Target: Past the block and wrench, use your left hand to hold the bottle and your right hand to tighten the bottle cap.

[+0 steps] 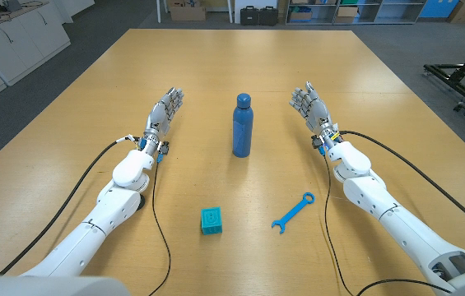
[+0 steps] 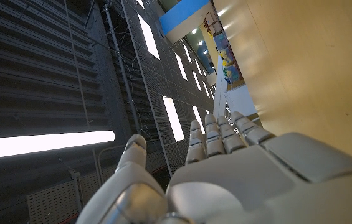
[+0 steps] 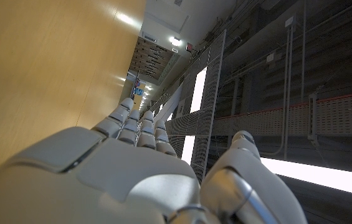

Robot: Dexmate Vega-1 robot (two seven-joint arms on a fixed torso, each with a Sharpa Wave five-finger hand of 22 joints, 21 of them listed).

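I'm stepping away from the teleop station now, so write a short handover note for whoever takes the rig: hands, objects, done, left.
Left hand: holds nothing, fingers apart, on the wooden table left of the bottle.
Right hand: holds nothing, fingers apart, to the bottle's right.
Blue metal bottle stands upright between the hands, apart from both, blue cap on.
Small teal block and blue wrench lie nearer the robot, untouched.
Done: nothing yet.
Left: grip the bottle with the left hand, then tighten the cap with the right.
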